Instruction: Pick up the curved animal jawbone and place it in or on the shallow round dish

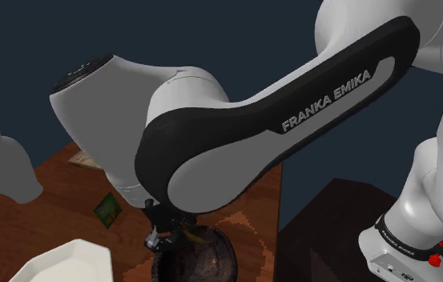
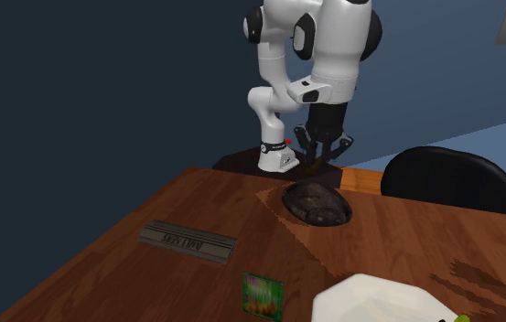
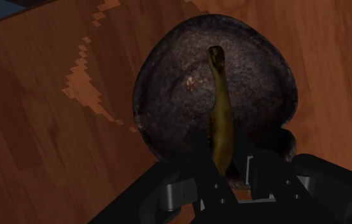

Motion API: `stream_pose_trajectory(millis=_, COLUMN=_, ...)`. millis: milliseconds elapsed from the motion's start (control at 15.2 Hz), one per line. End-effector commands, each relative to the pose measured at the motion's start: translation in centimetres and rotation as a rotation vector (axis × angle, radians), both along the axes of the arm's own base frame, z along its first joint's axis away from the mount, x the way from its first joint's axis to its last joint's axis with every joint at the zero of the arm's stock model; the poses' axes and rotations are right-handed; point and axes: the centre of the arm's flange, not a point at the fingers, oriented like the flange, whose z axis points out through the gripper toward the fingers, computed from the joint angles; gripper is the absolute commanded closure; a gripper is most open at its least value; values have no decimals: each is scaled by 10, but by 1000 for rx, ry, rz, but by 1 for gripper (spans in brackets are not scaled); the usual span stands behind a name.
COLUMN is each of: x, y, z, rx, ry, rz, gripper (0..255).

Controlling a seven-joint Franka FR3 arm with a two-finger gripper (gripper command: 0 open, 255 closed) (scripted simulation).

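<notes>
My black gripper (image 3: 225, 167) is shut on a curved olive-brown jawbone (image 3: 219, 105), clasped at one end between the fingers. The bone's free end reaches out over the middle of a shallow, dark, mottled round dish (image 3: 168, 83). In the shoulder view the gripper (image 1: 163, 228) hangs just over the dish (image 1: 211, 258) at the wooden table's near edge, with the jawbone (image 1: 189, 235) poking out beside it. From the second exterior view the gripper (image 2: 324, 146) stands above the far rim of the dish (image 2: 317, 203). I cannot tell whether the bone touches the dish.
A green packet (image 1: 108, 210) (image 2: 262, 295) lies on the table past the dish. A white angular bowl (image 1: 59, 263) (image 2: 379, 297) sits nearby, and a flat grey plaque (image 2: 187, 241) lies beside the packet. A black chair back (image 2: 447, 178) stands at the table's side. The arm's stand (image 2: 278, 157) is close behind.
</notes>
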Motion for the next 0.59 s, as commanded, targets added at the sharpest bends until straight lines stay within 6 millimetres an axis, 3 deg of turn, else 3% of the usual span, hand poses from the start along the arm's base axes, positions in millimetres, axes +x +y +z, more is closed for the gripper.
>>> stream_pose_trajectory(millis=0, x=-3, y=3, z=-9, rx=0, ry=0, rz=-1, gripper=255)
stream_pose_trajectory(millis=528, x=-3, y=3, z=-52, rx=0, ry=0, rz=-1, gripper=255)
